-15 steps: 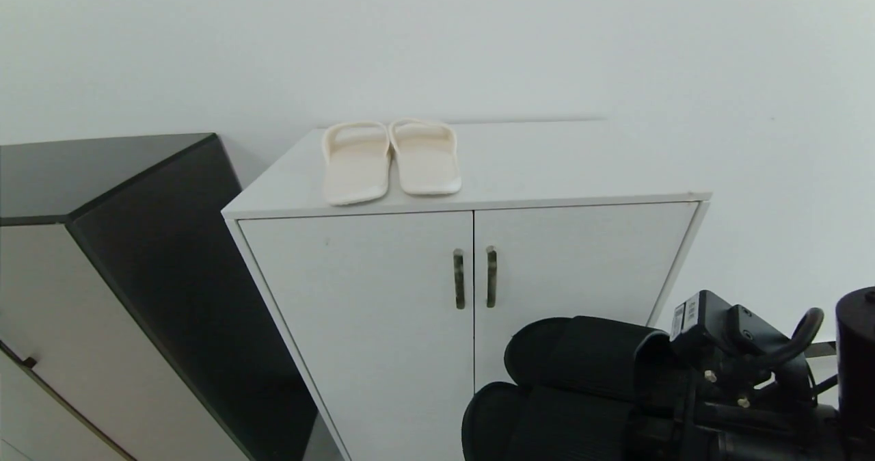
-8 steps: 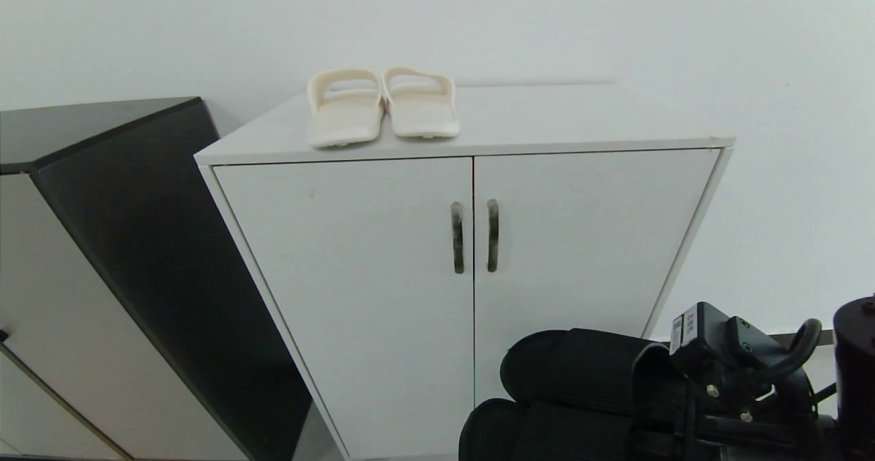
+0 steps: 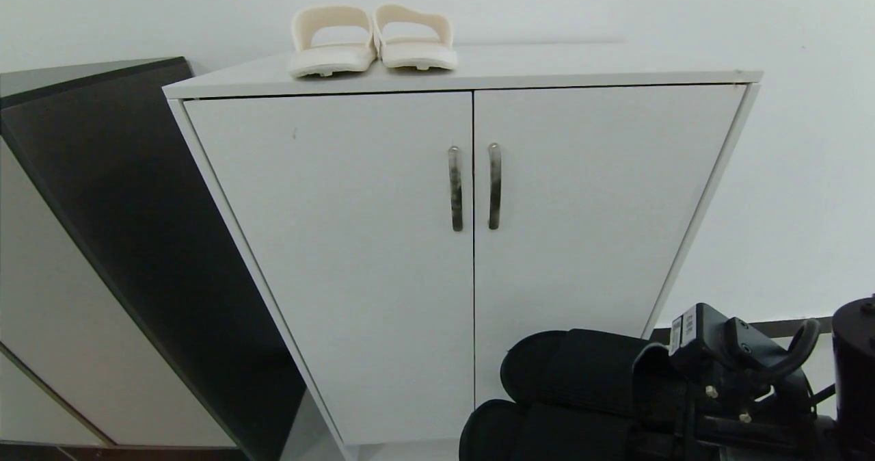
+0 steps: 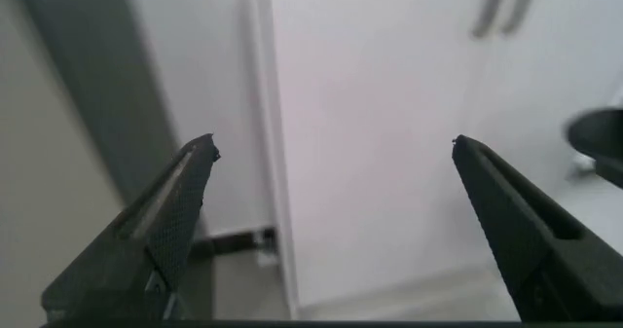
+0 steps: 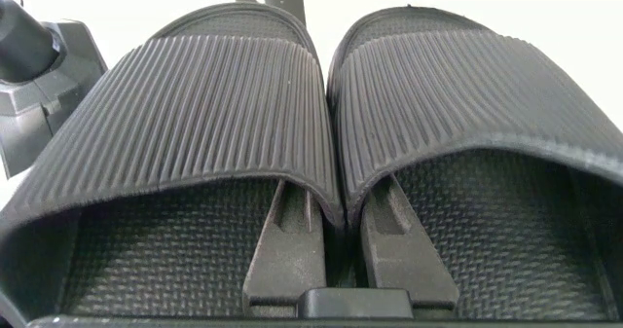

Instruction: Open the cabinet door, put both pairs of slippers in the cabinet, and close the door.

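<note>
A white two-door cabinet (image 3: 342,242) stands against a pale wall. Both doors are shut, and its two metal handles (image 3: 455,189) sit side by side at the middle seam. A pair of cream slippers (image 3: 372,40) rests on the cabinet's top surface, toward its left side.

Low on the robot's right, the right end effector (image 5: 343,260) pinches a pair of black slippers (image 3: 581,379). One finger sits inside each slipper, with the two inner walls clamped between them. The pair is held low in front of the right door.

The left end effector (image 4: 336,221) is spread wide and empty. It faces what seems to be the cabinet's lower left edge, though that view is blurred.

The task looks to be at an early stage. One pair is in hand, but no door is open and no slippers are inside. The cream pair lies untouched, and closing the door comes last.
</note>
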You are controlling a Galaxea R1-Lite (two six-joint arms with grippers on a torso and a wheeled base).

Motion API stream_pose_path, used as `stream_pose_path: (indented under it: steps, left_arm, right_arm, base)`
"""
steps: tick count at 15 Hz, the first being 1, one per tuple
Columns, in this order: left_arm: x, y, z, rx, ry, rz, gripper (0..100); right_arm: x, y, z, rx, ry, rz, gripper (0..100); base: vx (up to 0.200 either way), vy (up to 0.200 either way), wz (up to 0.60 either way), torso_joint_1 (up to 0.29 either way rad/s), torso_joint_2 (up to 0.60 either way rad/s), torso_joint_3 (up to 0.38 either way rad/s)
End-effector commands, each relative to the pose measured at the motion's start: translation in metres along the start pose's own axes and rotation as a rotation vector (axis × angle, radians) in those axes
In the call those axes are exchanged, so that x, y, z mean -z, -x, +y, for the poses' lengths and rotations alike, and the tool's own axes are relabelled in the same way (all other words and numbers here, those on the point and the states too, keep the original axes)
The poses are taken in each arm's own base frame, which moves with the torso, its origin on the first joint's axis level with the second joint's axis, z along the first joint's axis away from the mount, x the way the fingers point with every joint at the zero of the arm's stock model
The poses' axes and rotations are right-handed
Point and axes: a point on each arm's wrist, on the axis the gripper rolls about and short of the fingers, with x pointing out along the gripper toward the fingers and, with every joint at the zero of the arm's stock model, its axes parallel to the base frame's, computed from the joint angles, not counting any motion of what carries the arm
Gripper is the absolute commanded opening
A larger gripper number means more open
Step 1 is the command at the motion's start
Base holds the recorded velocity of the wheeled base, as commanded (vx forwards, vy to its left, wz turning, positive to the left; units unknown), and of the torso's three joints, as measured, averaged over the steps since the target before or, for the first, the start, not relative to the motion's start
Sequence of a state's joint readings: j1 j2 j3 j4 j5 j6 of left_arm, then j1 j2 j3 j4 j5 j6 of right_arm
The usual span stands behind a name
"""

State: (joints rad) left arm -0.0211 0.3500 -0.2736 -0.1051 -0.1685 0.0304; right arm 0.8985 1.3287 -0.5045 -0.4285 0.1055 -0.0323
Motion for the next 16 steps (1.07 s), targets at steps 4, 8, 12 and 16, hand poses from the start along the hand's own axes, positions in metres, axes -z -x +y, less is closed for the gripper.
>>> stream_pose_path:
  steps: [4, 8, 12, 16]
  left_arm:
    - [-0.03, -0.114, -0.01, 0.508, -0.013, 0.199, 100]
    - [-0.054, -0.165, -0.041, 0.676, -0.025, 0.187, 100]
    - [-0.076, -0.189, -0.077, 0.78, -0.027, 0.13, 100]
    - [-0.087, -0.203, -0.114, 0.855, -0.007, 0.127, 100]
  right_arm:
    - [0.0, 0.0, 0.0, -0.001, 0.0, 0.0, 0]
    - [0.001, 0.0, 0.0, 0.001, 0.0, 0.002, 0]
    - [0.001, 0.0, 0.0, -0.002, 0.001, 0.003, 0]
    - [0.002, -0.001, 0.0, -0.001, 0.001, 0.009, 0]
  base:
    - [0.0, 0.0, 0.0, 0.002, 0.04, 0.039]
    - [0.0, 0.0, 0.0, 0.0, 0.0, 0.0]
    - [0.0, 0.0, 0.0, 0.0, 0.0, 0.0]
    - [0.0, 0.0, 0.0, 0.0, 0.0, 0.0]
